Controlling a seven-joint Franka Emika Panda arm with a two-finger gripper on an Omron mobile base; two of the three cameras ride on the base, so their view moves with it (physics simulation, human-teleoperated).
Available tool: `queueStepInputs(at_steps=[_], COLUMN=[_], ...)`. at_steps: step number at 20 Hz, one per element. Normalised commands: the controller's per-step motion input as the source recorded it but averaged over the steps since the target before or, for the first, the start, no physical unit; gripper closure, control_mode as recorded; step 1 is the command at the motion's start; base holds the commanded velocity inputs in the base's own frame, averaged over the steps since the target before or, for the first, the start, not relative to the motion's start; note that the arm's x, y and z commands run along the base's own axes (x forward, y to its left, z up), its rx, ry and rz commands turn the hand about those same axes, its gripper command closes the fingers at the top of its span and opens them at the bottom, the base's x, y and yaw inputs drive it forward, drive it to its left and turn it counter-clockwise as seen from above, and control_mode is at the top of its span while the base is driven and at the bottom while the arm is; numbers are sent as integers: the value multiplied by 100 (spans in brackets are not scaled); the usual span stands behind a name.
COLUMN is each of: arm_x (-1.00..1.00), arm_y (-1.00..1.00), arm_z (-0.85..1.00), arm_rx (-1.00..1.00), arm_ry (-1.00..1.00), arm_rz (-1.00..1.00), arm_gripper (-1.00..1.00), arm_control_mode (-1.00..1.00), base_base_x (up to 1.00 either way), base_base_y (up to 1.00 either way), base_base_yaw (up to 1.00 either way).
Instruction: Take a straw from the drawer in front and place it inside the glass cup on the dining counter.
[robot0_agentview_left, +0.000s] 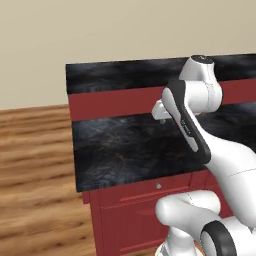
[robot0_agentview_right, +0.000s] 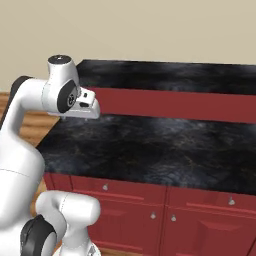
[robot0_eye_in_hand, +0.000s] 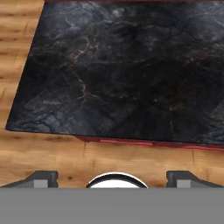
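Note:
My gripper (robot0_eye_in_hand: 112, 177) hangs above the floor, in front of the lower black countertop (robot0_eye_in_hand: 122, 70), looking down over its front edge. Its fingertips (robot0_eye_in_hand: 43, 177) stand far apart, open, with nothing between them. The hand (robot0_agentview_right: 88, 102) shows at the end of the white arm, in front of the countertop's left part. The drawer (robot0_agentview_left: 150, 192) sits shut under the countertop, with its small metal handle (robot0_agentview_left: 159, 186) showing. Behind, the dining counter (robot0_agentview_left: 125, 72) runs as a raised black top on a red base (robot0_agentview_right: 170, 102). The straw is hidden and the glass cup is out of view.
More shut red drawers (robot0_agentview_right: 220, 205) line the cabinet further right. Wooden floor (robot0_agentview_left: 35, 165) lies left of the cabinet and below its front edge (robot0_eye_in_hand: 43, 157). A beige wall (robot0_agentview_right: 150, 25) stands behind the dining counter.

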Motion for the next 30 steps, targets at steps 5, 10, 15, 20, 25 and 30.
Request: queueStepInputs(at_steps=[5,10,15,20,25,30], arm_x=[0,0,0,0,0,0], arm_y=[0,0,0,0,0,0], arm_z=[0,0,0,0,0,0], arm_rx=[0,0,0,0,0,0], arm_ry=[0,0,0,0,0,0], arm_rz=[0,0,0,0,0,0], arm_gripper=[-100,-100,-100,-100,-100,-100], arm_control_mode=[100,100,100,100,100,100], base_base_x=[-8,-11,-7,-5,-10,-37], base_base_y=[85,79,59,29,32,31], base_base_yaw=[-31,-42,-42,-38,-40,-38])
